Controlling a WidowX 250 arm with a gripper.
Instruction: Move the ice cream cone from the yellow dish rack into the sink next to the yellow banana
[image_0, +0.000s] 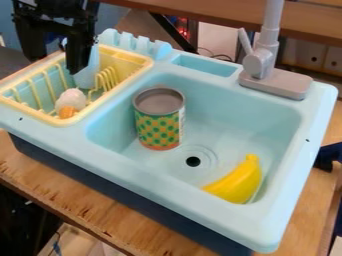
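Have jaws (56, 66) over the left end of the sink (180, 201), above the far part of the yellow dish rack (110, 91). Released, gap visible between both sides. Nearest to them, a pale blue item (87, 79) in the rack, upright behind the right-hand side in view, partly hidden; can't tell what kind. Also in the rack, toward its near corner: a white-and-orange toy (70, 101), bulky white part on top, orange part below.

To the right of the rack, the basin (220, 125). In it, near its left wall: a can (159, 120), upright, grey top, green-and-yellow patterned side. Just right of and nearer than the can, a dark drain hole (193, 161). At the basin's near right corner, a yellow banana (237, 182), lying with its stem end toward the far edge. On the sink's far edge, toward the right corner, a grey faucet (275, 82). Under the sink, a wooden surface (20, 165).
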